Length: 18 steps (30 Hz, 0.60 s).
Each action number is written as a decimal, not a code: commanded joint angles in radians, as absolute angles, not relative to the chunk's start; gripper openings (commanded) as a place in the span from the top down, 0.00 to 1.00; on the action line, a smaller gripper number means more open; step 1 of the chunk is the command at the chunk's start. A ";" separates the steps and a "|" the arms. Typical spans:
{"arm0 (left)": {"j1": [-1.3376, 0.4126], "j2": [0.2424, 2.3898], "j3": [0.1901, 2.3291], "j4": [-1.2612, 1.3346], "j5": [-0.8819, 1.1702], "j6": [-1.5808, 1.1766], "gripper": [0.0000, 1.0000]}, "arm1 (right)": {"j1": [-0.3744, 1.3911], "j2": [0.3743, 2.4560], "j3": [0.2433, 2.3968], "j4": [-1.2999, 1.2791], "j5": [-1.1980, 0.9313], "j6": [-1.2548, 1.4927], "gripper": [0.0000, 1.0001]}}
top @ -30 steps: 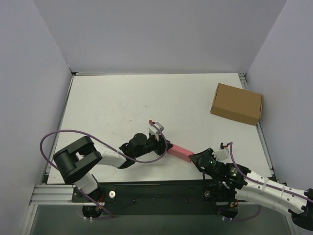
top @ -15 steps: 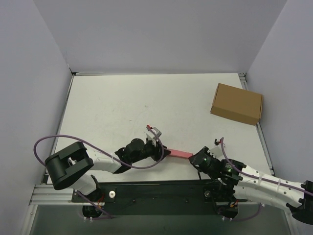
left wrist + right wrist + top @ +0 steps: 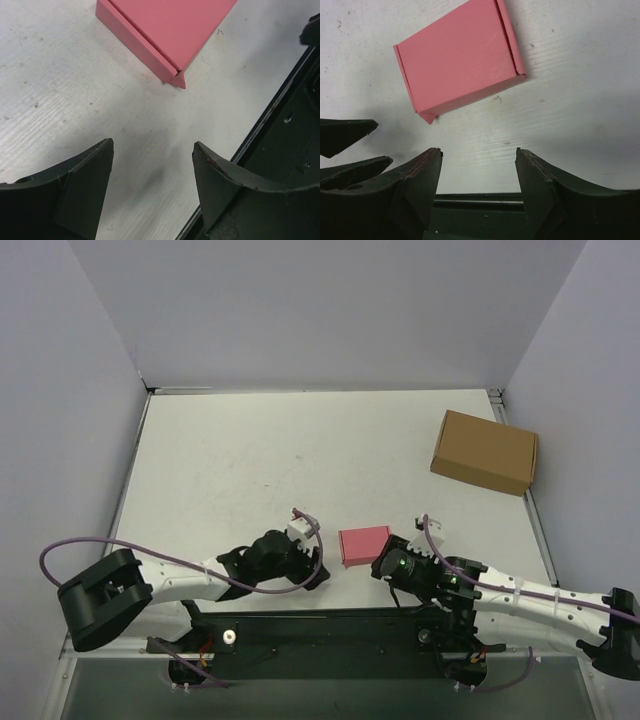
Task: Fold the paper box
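Your left claw (image 3: 152, 147) and right claw (image 3: 478, 152) stand apart, empty; the pink box (image 3: 457, 60) may unfold because its corner tab (image 3: 180, 80) sticks out.

I see a closed brown cardboard box (image 3: 484, 451) lying flat on the white bench (image 3: 250, 460), at about 2 o'clock, near its right edge.

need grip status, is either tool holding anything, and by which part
Nothing held: left tool and right tool are open, clear of the pink paper box.
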State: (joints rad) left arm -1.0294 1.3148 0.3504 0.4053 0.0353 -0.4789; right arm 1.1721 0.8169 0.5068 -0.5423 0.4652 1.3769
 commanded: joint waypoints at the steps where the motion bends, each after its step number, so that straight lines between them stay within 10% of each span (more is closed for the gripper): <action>1: -0.970 1.185 0.385 0.281 0.058 -0.491 0.26 | 1.099 0.876 0.469 -0.324 0.372 1.244 0.38; 18: -0.634 0.858 0.511 -0.087 0.156 -0.472 0.21 | 1.098 1.515 0.792 -0.270 0.121 1.066 0.38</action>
State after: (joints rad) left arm -0.6514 0.8833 0.4480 0.0071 0.1165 -0.4797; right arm 1.1152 1.4551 0.7654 -0.2333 0.1638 1.0695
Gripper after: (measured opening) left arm 0.789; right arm 0.620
